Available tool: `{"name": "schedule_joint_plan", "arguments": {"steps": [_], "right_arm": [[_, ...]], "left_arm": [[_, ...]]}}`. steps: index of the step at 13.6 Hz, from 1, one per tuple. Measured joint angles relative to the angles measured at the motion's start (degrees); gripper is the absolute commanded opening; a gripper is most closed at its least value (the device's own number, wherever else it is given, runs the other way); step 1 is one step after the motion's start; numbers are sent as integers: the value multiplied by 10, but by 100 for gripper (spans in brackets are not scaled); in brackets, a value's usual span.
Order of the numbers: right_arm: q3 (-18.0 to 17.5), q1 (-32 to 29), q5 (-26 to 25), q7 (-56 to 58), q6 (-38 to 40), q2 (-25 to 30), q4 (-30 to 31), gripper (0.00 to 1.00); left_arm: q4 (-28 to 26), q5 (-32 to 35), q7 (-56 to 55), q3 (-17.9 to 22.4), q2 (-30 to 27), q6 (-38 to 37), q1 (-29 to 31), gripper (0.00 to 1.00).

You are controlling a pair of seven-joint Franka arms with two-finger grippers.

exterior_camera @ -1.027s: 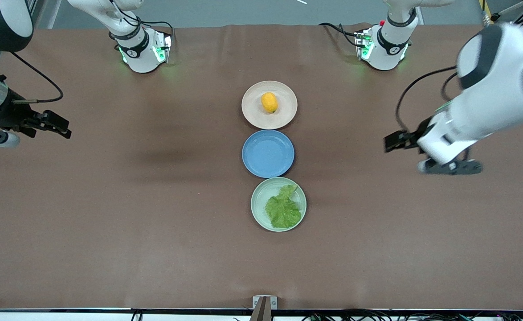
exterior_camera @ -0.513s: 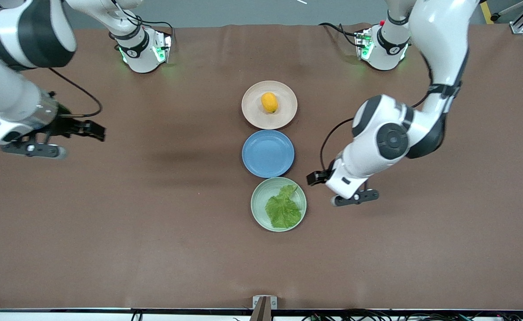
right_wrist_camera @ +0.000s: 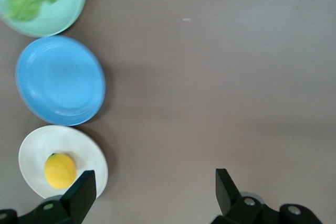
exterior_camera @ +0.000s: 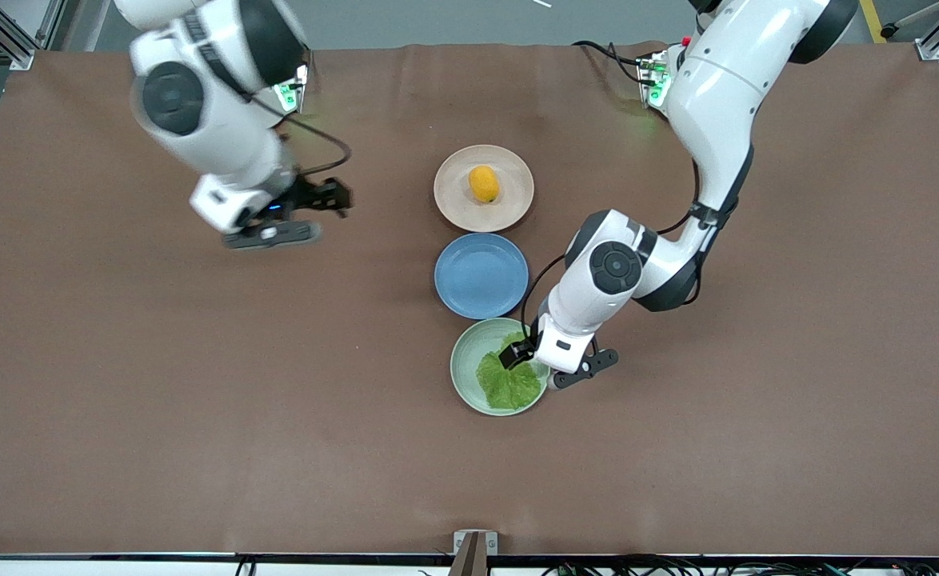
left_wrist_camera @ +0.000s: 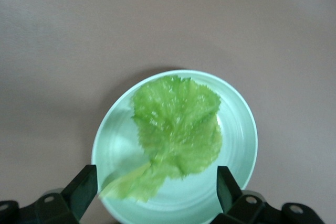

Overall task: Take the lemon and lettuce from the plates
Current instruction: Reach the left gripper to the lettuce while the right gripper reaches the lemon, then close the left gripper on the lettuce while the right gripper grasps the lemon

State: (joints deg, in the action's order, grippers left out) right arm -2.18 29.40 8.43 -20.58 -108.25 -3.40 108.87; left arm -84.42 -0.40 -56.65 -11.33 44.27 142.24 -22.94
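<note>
Front view: three plates in a line at mid-table. The beige plate [exterior_camera: 517, 204], nearest the bases, bears the lemon [exterior_camera: 483, 183]; the blue plate [exterior_camera: 481, 275] lies between; the green plate [exterior_camera: 465, 376], nearest the camera, bears the lettuce [exterior_camera: 508, 382]. The left gripper [exterior_camera: 517, 353] hangs over the green plate's rim toward the left arm's end. The right gripper [exterior_camera: 333, 196] is over bare table toward the right arm's end, well apart from the plates.

Left wrist view: fingers [left_wrist_camera: 81, 188] wide, straddling the lettuce [left_wrist_camera: 176, 129].

Right wrist view: fingers [right_wrist_camera: 80, 192] wide and empty, open cloth between them.
</note>
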Motion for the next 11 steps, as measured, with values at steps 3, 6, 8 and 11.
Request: {"name": "schedule_joint_plan", "arguments": {"steps": [3, 6, 8, 11], "right_arm": [[-1, 104, 1, -62, -121, -26, 56, 99], [-1, 188, 1, -126, -217, -84, 71, 99], [0, 227, 1, -155, -273, -125, 71, 99], [1, 272, -3, -181, -307, -165, 71, 100]], "left_arm": [[6, 0, -25, 34, 28, 31, -33, 100], [14, 0, -52, 37, 42, 49, -38, 97], [22, 0, -58, 37, 48, 52, -41, 88], [26, 0, -69, 37, 61, 76, -44, 79]]}}
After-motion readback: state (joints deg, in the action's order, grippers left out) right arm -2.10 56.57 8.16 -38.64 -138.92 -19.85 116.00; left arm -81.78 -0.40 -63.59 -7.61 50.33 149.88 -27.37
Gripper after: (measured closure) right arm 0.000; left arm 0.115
